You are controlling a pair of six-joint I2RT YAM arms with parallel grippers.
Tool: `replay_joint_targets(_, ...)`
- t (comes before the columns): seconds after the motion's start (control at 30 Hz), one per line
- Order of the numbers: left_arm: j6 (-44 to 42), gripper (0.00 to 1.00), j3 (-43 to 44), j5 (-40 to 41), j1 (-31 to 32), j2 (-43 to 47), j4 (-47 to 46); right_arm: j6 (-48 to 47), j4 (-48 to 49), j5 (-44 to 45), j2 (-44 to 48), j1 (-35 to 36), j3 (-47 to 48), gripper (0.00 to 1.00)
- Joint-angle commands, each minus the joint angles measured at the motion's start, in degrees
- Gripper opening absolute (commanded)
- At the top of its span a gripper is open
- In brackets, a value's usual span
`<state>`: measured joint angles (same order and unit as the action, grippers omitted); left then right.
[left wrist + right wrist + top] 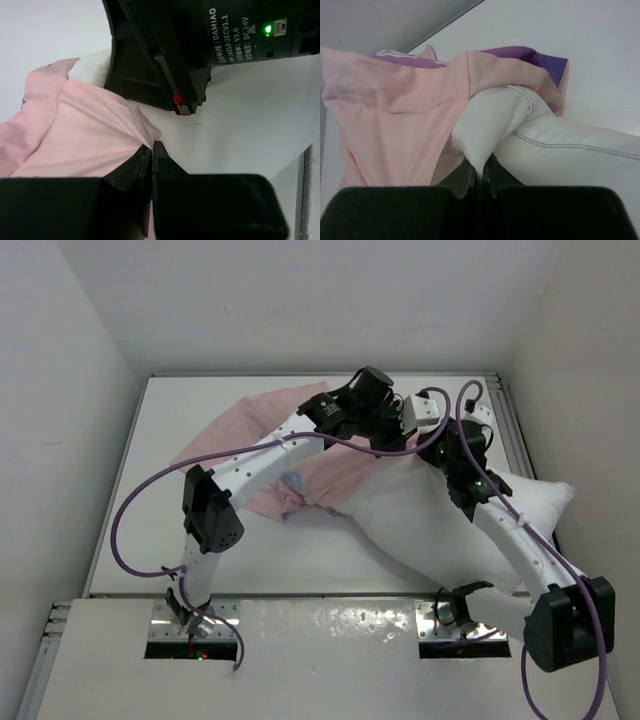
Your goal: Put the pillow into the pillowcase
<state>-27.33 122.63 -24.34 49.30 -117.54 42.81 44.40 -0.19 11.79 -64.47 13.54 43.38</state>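
The table (250, 560) that carries everything is white, and my two arms are bolted at its near edge. The pillow (400, 525) is the biggest thing on it: white and puffy, it lies slantwise across the right half, with its right end reaching out past the right edge and its other end pointing toward the far middle. The pillowcase (265, 420) lies crumpled at the far middle of the table, close to the far edge. Mostly its pale pink inner side shows, with purple only along a turned rim. It touches the pillow. From my right wrist I see a seamed corner of the pillow (495, 107) tucked under the pink edge of the pillowcase (405, 115).

Both my arms reach to that meeting place and cross close together there. My right pincer (480, 169) is closed tight, with a fold of the pillow's white cloth nipped between its tips. My left pincer (151, 146) is closed as well, its tips pinching the pink hem of the pillowcase (90, 135) high above the bare table.
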Motion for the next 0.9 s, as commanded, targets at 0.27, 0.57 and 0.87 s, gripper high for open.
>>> replay_joint_targets(0.27, 3.3, 0.0, -1.2, 3.6, -1.2, 5.6, -7.2, 5.3, 12.8, 18.6, 11.6, 18.4, -7.0, 0.0)
replay_joint_targets(0.57, -9.2, 0.0, -3.0, -15.9, 0.7, 8.4, 4.2, 6.4, 10.3, 15.6, 2.2, 11.3, 5.5, 0.0)
replay_joint_targets(0.87, 5.6, 1.0, -3.4, 5.2, -9.3, 8.7, -8.4, -0.3, -22.1, -5.5, -18.3, -4.7, 25.6, 0.99)
